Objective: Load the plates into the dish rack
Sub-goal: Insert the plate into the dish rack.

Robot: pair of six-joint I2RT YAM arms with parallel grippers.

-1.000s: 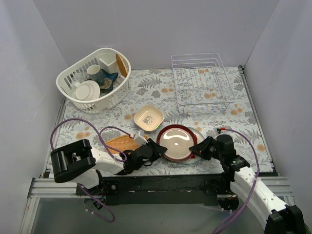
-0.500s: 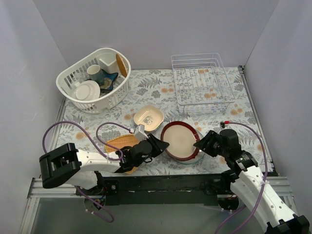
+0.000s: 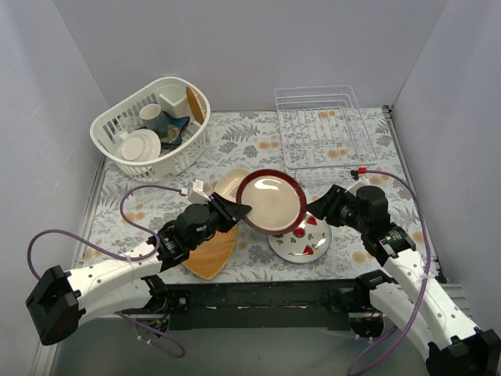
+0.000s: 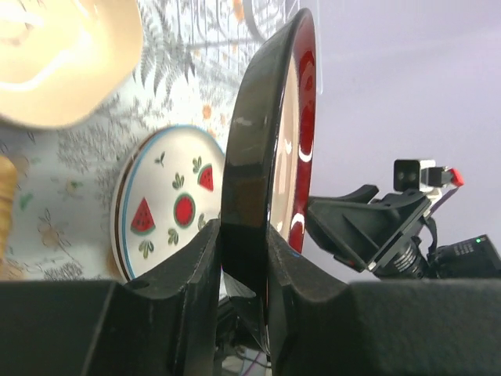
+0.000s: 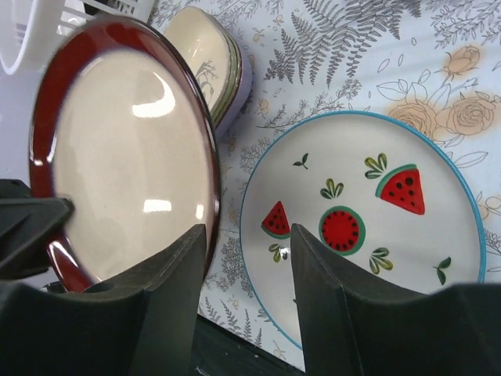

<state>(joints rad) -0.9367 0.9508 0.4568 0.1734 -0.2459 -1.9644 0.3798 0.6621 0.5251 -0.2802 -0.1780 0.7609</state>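
Observation:
The dark red-brown plate (image 3: 271,202) hangs tilted on edge above the table, with my left gripper (image 3: 235,211) shut on its left rim (image 4: 246,196). Below it, the white plate with watermelon marks (image 3: 301,240) lies flat. My right gripper (image 3: 319,207) stands open just right of the red plate (image 5: 125,149); between its fingers shows only the watermelon plate (image 5: 368,227). The stacked rounded-square dishes (image 3: 225,182) peek out behind the red plate, cream on top (image 5: 205,48). The white wire dish rack (image 3: 325,135) stands at the back right and holds nothing.
An orange woven tray (image 3: 211,252) lies under my left arm near the front edge. A white slotted basket (image 3: 153,129) with cups and a small white plate sits at the back left. Grey walls close in both sides.
The right gripper opened, let go of the red plate's rim and drew back. The left gripper lifted the plate up and away from me, tilting it and uncovering the watermelon plate.

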